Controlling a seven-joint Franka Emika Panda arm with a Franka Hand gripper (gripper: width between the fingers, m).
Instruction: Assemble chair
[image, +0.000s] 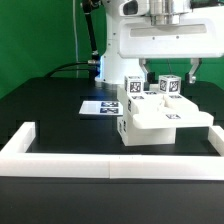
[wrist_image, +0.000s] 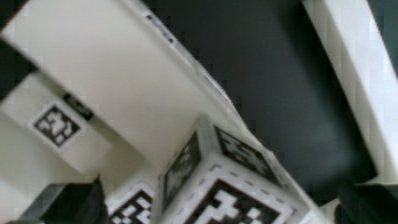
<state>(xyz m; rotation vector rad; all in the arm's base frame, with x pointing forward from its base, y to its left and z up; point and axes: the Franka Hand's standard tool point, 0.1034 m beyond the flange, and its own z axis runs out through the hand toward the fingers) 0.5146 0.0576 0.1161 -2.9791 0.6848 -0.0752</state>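
Robotics lab / test cell, not a home or shop. Signs: white Franka arm (image: 140, 35) bolted at back of a black table (image: 50, 105); green backdrop curtain (image: 35, 35) behind; cables (image: 72, 68) trailing to the arm base; white rail (image: 110, 165) fencing the work area; marker board (image: 103, 107) w/ b&w tags flat on the table; tags on the white chair parts (image: 160, 115) too.

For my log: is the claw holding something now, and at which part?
It is holding nothing now. The claw is directly above the chair and its upright posts, but no view shows the fingertips closing on anything.
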